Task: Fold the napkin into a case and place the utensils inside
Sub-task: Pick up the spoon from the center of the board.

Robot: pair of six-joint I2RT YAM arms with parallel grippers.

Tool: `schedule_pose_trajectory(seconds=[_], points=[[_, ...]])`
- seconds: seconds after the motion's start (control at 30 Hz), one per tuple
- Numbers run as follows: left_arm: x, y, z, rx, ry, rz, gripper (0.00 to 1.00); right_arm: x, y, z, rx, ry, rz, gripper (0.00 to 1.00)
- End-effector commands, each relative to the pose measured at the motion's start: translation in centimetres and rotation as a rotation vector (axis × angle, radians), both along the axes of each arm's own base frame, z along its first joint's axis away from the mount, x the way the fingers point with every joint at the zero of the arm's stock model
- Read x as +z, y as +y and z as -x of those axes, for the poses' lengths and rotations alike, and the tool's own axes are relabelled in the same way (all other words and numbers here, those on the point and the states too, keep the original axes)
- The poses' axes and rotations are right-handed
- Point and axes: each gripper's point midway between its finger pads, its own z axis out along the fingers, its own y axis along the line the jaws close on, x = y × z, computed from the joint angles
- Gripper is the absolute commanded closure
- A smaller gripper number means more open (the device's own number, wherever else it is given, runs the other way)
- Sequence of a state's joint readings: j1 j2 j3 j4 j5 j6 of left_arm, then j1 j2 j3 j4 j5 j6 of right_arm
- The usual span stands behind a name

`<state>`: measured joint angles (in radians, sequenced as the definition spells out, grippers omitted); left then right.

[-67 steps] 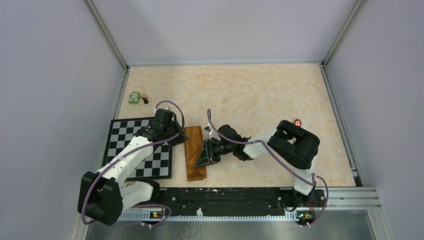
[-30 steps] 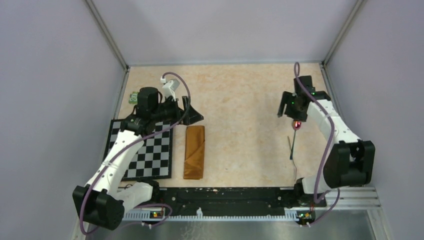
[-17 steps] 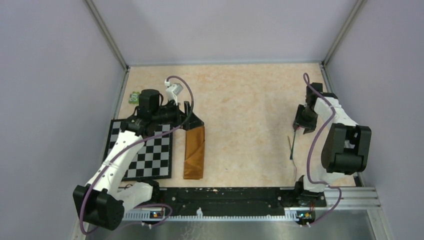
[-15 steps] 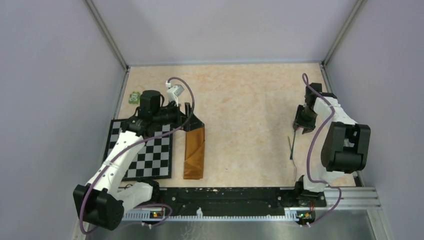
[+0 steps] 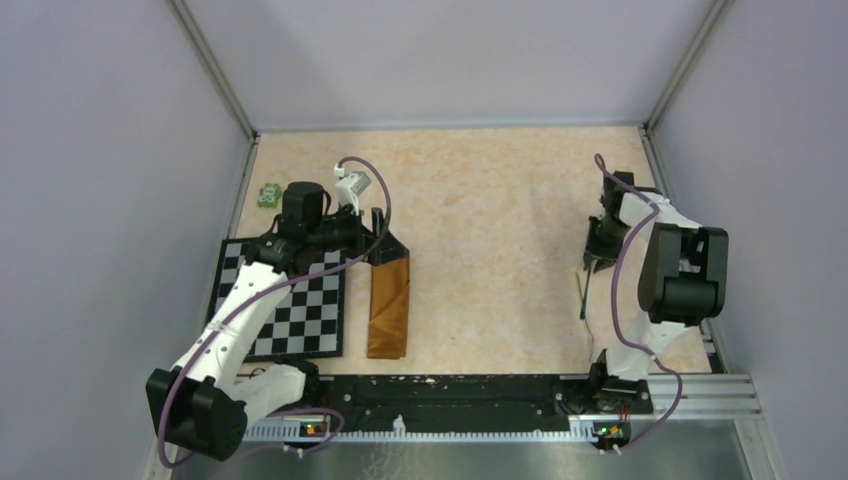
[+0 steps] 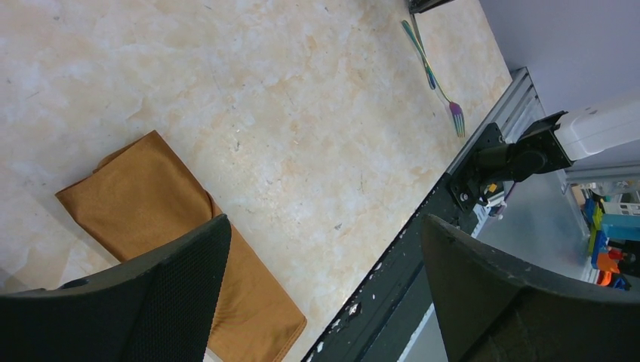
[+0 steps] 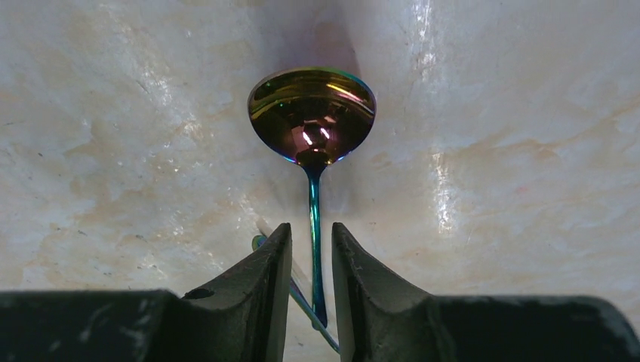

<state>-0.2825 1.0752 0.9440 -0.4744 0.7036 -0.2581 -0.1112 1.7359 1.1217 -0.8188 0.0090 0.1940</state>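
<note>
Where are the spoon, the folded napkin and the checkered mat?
spoon [image 7: 312, 113], right wrist view, on its bowl.
folded napkin [image 5: 389, 310], top external view, on its middle.
checkered mat [image 5: 312, 325], top external view, on its near right part.

A beige, marbled table top [image 5: 480, 200] spreads beneath the jaws of the left gripper [image 6: 324, 225] and of the right gripper [image 7: 311, 234]. A black-and-white checkered mat [image 5: 315, 320] lies flat to the left of the left jaws and nearer the table's near edge. A small green toy [image 5: 267, 195] sits farther left and farther out, apart from the mat. Lilac-grey walls [image 5: 450, 60] close in three sides. An aluminium rail [image 5: 656, 165] runs to the right of the right jaws. A black strip [image 5: 450, 388] edges the near side. Past it lie small colourful boxes [image 6: 615, 226], too blurred to name.
</note>
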Motion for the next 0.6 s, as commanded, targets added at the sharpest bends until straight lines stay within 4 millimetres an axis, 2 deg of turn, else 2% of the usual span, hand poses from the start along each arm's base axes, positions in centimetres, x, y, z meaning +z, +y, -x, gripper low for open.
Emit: schedule_pose_trajectory(seconds=[0.0,0.1,0.27,0.4,0.47,0.57], points=[[1.9,0.1,-0.1,-0.012,-0.079,-0.002,0.02,-0.6,0.0,-0.9,0.006,-0.02,0.019,0.74],[2.0,0.1,-0.1,-0.009,-0.081,-0.007,0.02,-1.4,0.0,-0.4,0.015,-0.009,0.047,0.76],[1.8,0.1,-0.2,-0.01,-0.075,-0.008,0.02,-2.5,-0.1,-1.1,0.021,-0.009,0.059,0.82],[1.6,0.2,-0.1,-0.007,-0.065,-0.016,0.02,-2.9,-0.2,-2.3,0.02,-0.014,0.061,0.91],[1.4,0.3,-0.1,-0.003,-0.057,-0.021,0.02,-2.7,0.0,-3.4,0.032,-0.048,0.05,0.98],[1.0,0.4,-0.3,0.007,-0.048,-0.029,0.02,-1.6,-0.4,-5.7,0.041,-0.117,0.068,1.0]])
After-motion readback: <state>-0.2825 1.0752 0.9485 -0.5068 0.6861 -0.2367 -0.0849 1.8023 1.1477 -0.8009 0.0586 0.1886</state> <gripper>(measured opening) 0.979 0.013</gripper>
